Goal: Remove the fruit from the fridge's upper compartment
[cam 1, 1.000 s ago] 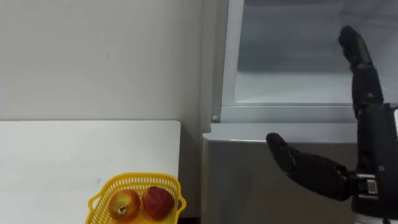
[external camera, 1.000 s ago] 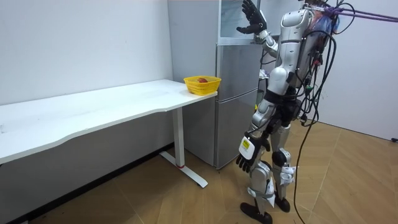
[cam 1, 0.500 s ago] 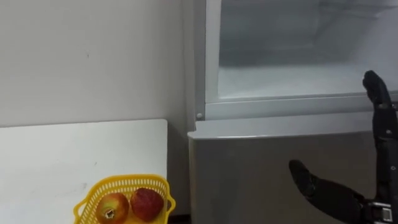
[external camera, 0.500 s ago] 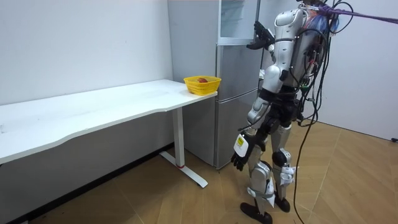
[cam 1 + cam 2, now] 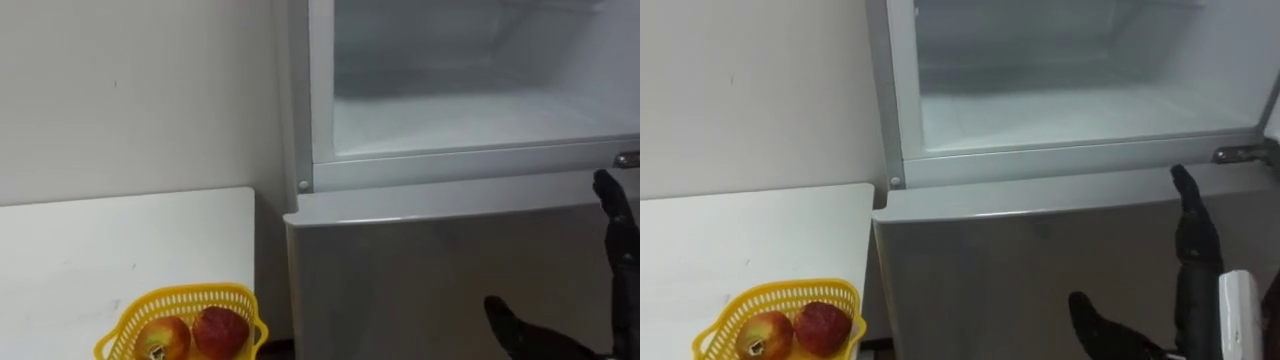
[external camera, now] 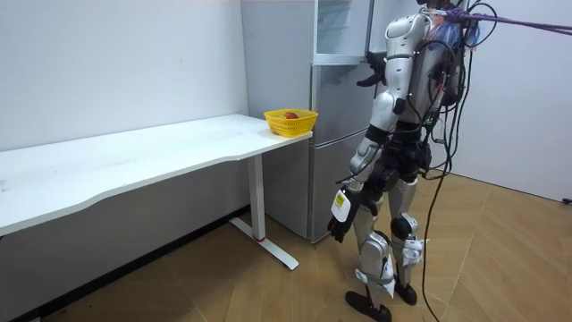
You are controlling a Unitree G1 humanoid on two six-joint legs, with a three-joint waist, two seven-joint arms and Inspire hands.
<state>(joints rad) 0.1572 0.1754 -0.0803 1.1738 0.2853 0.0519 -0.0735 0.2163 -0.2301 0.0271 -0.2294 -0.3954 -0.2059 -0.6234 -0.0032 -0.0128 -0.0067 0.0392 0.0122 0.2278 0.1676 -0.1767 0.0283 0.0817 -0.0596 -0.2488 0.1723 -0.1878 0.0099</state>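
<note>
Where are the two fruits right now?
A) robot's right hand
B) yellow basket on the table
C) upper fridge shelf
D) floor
B: the two fruits lie in the yellow basket on the white table beside the fridge; the right hand is open, holding nothing.

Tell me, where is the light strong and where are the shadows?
Left eye view: the open white upper fridge compartment is bright at the front of its floor and shadowed at the back, the grey lower fridge door darker. Room view: shadow lies under the long white table.
</note>
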